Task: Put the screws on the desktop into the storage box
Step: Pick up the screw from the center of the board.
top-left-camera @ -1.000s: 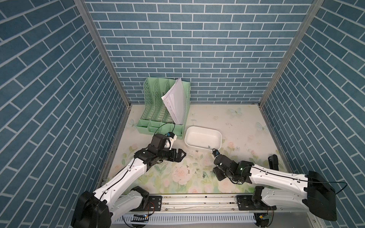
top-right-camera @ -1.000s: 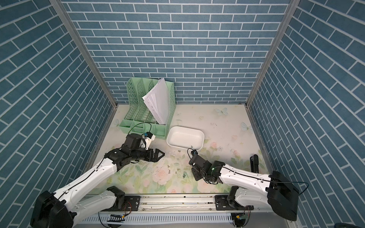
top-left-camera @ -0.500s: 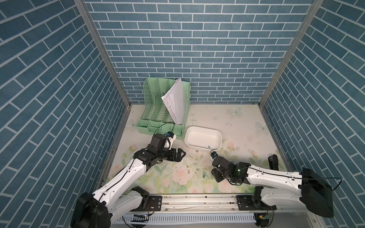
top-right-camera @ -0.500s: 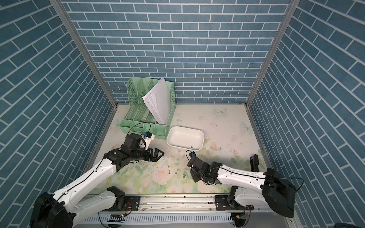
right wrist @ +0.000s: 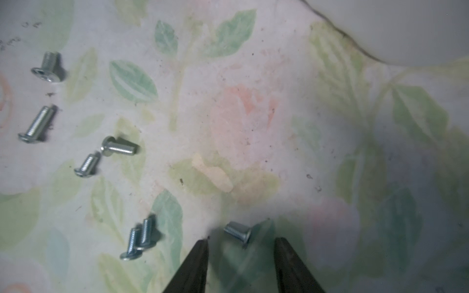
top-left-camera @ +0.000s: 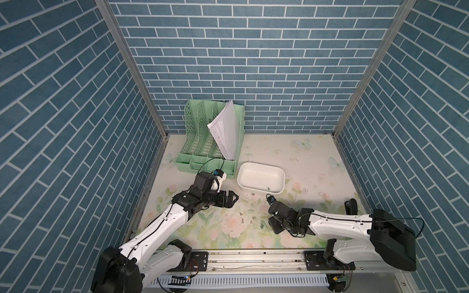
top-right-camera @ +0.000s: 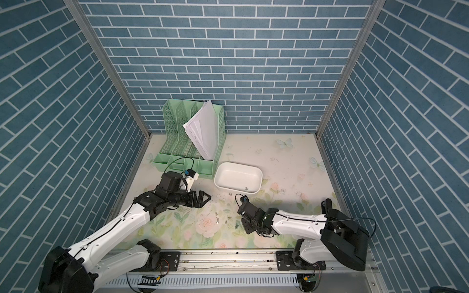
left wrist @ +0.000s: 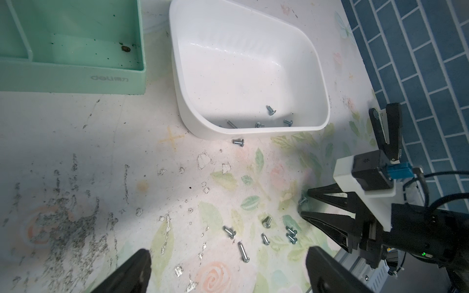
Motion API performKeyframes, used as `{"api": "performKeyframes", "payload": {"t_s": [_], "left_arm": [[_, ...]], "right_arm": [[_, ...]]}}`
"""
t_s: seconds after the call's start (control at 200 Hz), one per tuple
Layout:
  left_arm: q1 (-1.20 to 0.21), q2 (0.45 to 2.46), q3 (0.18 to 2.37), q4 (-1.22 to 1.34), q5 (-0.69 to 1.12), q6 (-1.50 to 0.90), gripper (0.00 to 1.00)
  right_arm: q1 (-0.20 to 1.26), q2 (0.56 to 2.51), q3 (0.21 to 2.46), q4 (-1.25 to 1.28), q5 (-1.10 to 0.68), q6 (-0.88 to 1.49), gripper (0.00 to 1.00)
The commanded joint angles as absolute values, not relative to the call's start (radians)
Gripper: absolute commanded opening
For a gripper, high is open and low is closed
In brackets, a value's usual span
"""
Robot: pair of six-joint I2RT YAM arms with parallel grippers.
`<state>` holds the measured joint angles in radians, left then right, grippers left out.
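**Right tool** (right wrist: 241,241): set to a narrow gap, low over the worktop (right wrist: 253,114), with nothing gripped. One screw (right wrist: 237,233) lies flat between the fingertips (right wrist: 200,253), clear of both. Its head is nearer the tool. Its shaft points away from the tool, and its long axis runs slanted across the gap.

**Left tool** (left wrist: 229,253): spread wide and empty, above the worktop near a corner of the box (left wrist: 193,119).

**Loose screws** (left wrist: 243,251): six lie on their sides in a scattered group, pointing in mixed directions, on the arm side of the box and apart from it.

**Single screw** (left wrist: 238,142): lies just beside the box wall that faces the arms.

**Boxed screws** (left wrist: 271,110): a few lie inside the box, along that same wall.
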<state>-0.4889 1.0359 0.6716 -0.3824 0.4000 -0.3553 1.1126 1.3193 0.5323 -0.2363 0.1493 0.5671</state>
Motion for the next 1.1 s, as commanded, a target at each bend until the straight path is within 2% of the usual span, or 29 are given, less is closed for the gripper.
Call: {"api": "performKeyframes", "payload": {"t_s": [0.0, 0.225, 0.72, 1.095], "left_arm": [[-0.483, 1.043, 0.663, -0.374, 0.390, -0.353, 1.00], [-0.482, 1.039, 0.664, -0.376, 0.388, -0.354, 1.00], [-0.482, 1.044, 0.663, -0.376, 0.385, -0.353, 1.00], [-0.483, 1.044, 0.663, -0.377, 0.385, -0.354, 1.00]], "right_arm": [[1.115, 1.358, 0.550, -0.204, 0.147, 0.548, 0.47], [1.115, 1.381, 0.558, -0.215, 0.152, 0.563, 0.41], [1.123, 1.316, 0.497, -0.238, 0.128, 0.600, 0.38], [1.129, 1.342, 0.497, -0.226, 0.129, 0.598, 0.27]]}}
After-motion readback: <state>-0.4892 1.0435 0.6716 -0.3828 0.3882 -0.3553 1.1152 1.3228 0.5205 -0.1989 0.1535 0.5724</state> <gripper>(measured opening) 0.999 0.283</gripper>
